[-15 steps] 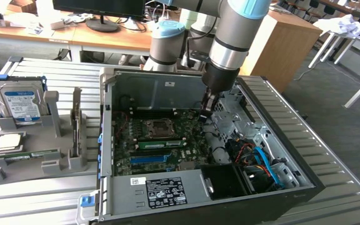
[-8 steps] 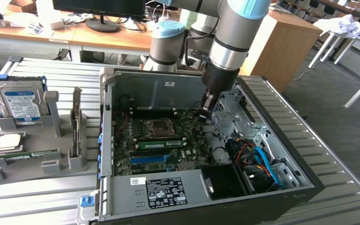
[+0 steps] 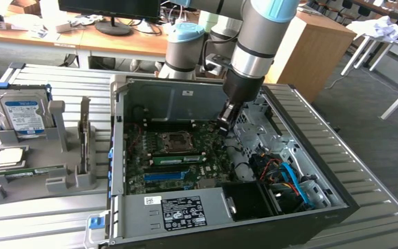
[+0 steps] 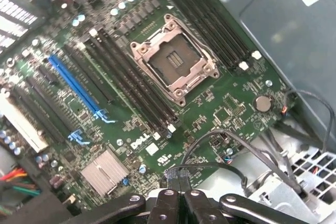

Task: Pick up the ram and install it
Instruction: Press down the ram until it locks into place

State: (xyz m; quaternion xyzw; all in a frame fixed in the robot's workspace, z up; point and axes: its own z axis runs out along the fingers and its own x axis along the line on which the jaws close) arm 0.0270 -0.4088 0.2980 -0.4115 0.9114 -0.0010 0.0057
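The ram (image 3: 27, 171), a thin green stick with a pale label, lies flat in the grey holder (image 3: 60, 181) at the exterior view's left, outside the open computer case (image 3: 337, 197). My gripper (image 3: 225, 127) hangs inside the case, over the motherboard's edge beside the empty processor socket (image 3: 176, 141), far from the ram. In the wrist view my gripper (image 4: 176, 178) is shut, fingertips pressed together with nothing between them. Below it lie the socket (image 4: 176, 59) and long black memory slots (image 4: 131, 85). A green strip (image 3: 178, 158) beside the socket may be a seated stick; I cannot tell.
The holder also carries a blue-labelled hard drive (image 3: 22, 112) and a square silver processor chip (image 3: 10, 156). Black cables (image 4: 236, 150) loop near the fingers. A drive cage (image 3: 258, 122) and coloured wires (image 3: 289, 176) crowd the case's right side. A power supply (image 3: 178, 210) fills its front.
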